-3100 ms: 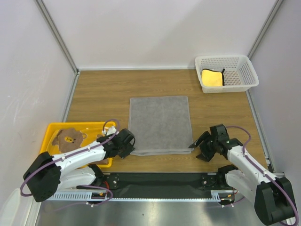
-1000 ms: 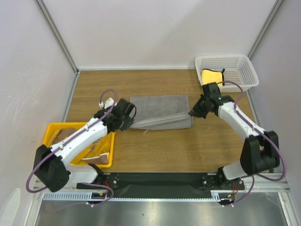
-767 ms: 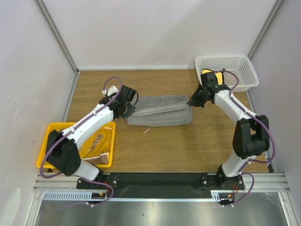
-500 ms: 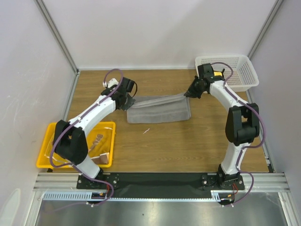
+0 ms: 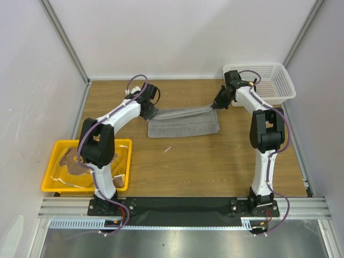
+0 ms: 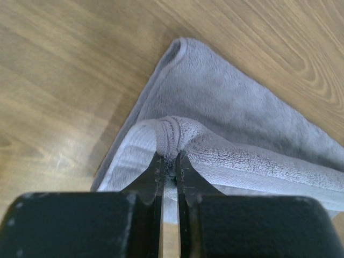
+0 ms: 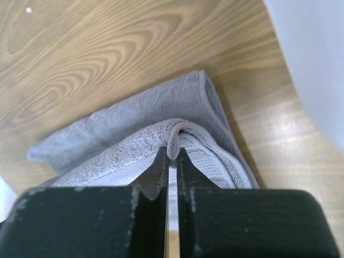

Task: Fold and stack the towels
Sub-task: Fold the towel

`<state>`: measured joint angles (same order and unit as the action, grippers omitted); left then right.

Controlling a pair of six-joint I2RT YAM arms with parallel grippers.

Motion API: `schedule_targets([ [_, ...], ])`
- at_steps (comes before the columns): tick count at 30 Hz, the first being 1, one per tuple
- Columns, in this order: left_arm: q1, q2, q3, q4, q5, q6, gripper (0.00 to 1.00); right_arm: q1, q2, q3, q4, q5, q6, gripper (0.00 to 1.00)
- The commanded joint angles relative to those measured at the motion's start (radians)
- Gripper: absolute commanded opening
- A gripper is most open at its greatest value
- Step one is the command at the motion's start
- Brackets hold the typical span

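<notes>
- The left gripper (image 6: 171, 161) is clamped on a bunched corner of the grey towel (image 5: 185, 124), with a pinch of cloth showing between its nearly closed jaws.
- The right gripper (image 7: 172, 153) is pinched on the opposite corner of the same edge in the same way.
- The held edge hangs between the two grippers, its long axis running left to right across the far half of the table (image 5: 215, 161). The rest of the towel lies flat below and on the near side.
- Both wrist views show the lower layer's far corner reaching just beyond the fingertips. My judgement is that the next move is to open the jaws and let go of the edge about where it is now, with both arms sharing it equally.
- Only the top view shows both arms stretched out, the white mesh basket (image 5: 279, 80) just beside the right gripper, and the bear towel (image 5: 72, 161) in the yellow tray (image 5: 54, 185). The plain yellow towel cannot be made out.
</notes>
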<state>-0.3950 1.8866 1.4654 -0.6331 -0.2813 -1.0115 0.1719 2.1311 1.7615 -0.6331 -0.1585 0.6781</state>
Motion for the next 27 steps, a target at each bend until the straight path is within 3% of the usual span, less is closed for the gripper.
schedule_targets([
  [1,0.053,0.037,0.068,-0.013,-0.05,0.057,0.0,-0.032,0.047,0.078,-0.014,0.083,-0.034,0.0],
  [8,0.071,0.129,0.133,0.021,-0.038,0.09,0.02,-0.041,0.11,0.105,0.007,0.074,-0.031,0.0],
  [11,0.082,0.154,0.173,0.016,-0.039,0.103,0.14,-0.048,0.124,0.127,0.033,0.047,-0.038,0.0],
  [12,0.085,0.164,0.183,0.013,-0.039,0.117,0.28,-0.049,0.127,0.137,0.038,0.037,-0.044,0.07],
  [13,0.09,0.167,0.212,0.004,-0.042,0.125,0.36,-0.052,0.131,0.151,0.044,0.018,-0.057,0.13],
  [14,0.093,0.169,0.225,0.004,-0.047,0.146,0.46,-0.051,0.141,0.176,0.056,0.01,-0.064,0.28],
  [16,0.094,0.163,0.254,0.012,-0.055,0.168,0.7,-0.054,0.154,0.208,0.068,-0.03,-0.081,0.39],
  [18,0.097,0.157,0.271,0.041,-0.058,0.207,0.83,-0.055,0.168,0.262,0.078,-0.067,-0.097,0.5],
  [21,0.1,0.14,0.323,0.049,-0.07,0.267,0.87,-0.055,0.168,0.318,0.096,-0.128,-0.112,0.64],
  [24,0.099,0.097,0.337,0.076,-0.03,0.33,0.88,-0.051,0.136,0.306,0.145,-0.223,-0.123,0.68],
  [27,0.093,0.025,0.241,0.157,0.071,0.382,0.88,-0.029,0.083,0.262,0.159,-0.221,-0.182,0.68],
])
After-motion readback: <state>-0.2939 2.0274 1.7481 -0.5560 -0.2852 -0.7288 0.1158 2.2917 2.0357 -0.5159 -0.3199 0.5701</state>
